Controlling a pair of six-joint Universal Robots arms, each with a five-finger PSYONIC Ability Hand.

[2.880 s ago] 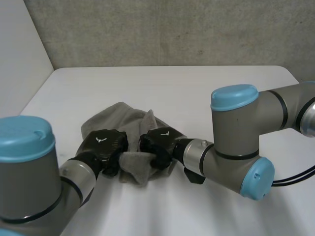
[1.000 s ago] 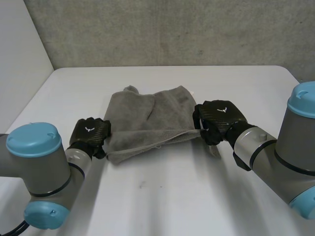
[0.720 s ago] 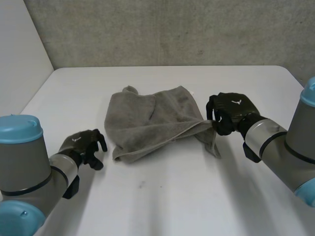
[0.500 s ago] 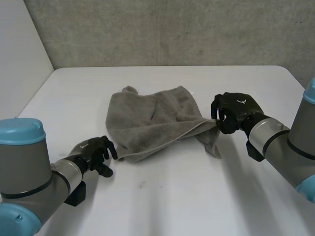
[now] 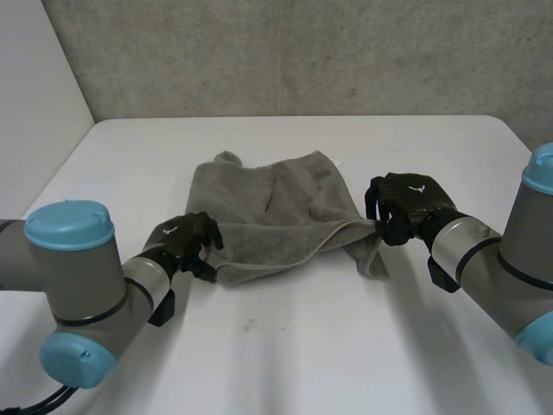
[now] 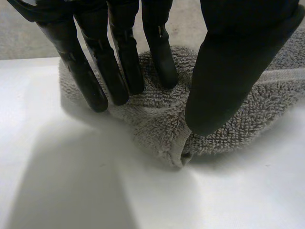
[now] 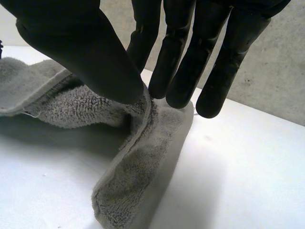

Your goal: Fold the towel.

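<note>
The grey towel (image 5: 268,212) is being kept in the middle of the white surface (image 5: 285,346), rumpled and loosely doubled, with one thick fold running along its near edge. Its far side is being left flat on the surface, towards the grey wall (image 5: 302,52).

The towel's near left corner is being touched by the left hand (image 5: 184,242), which is being brought in low from the left arm (image 5: 78,285). In the left wrist view the fingers (image 6: 119,71) are being held nearly straight, and their tips are being set on the pile of the towel (image 6: 152,124) just behind that corner. The thumb (image 6: 224,86) is being pressed down on the cloth beside them, apart from the fingers. The corner itself is being left on the surface between the thumb and the fingertips, and nothing is being gripped by this hand.

The towel's near right corner is being held by the right hand (image 5: 406,206) at the end of the right arm (image 5: 510,268). In the right wrist view a ridge of the towel (image 7: 143,157) is being pinched between the thumb (image 7: 90,57) and the fingers (image 7: 176,62), which are being kept almost straight against the cloth. That edge is being held well above the surface, while the flap below the pinch is being let hang down until its end is resting on the surface.

The two hands are being kept well apart, at opposite ends of the towel's near edge.
</note>
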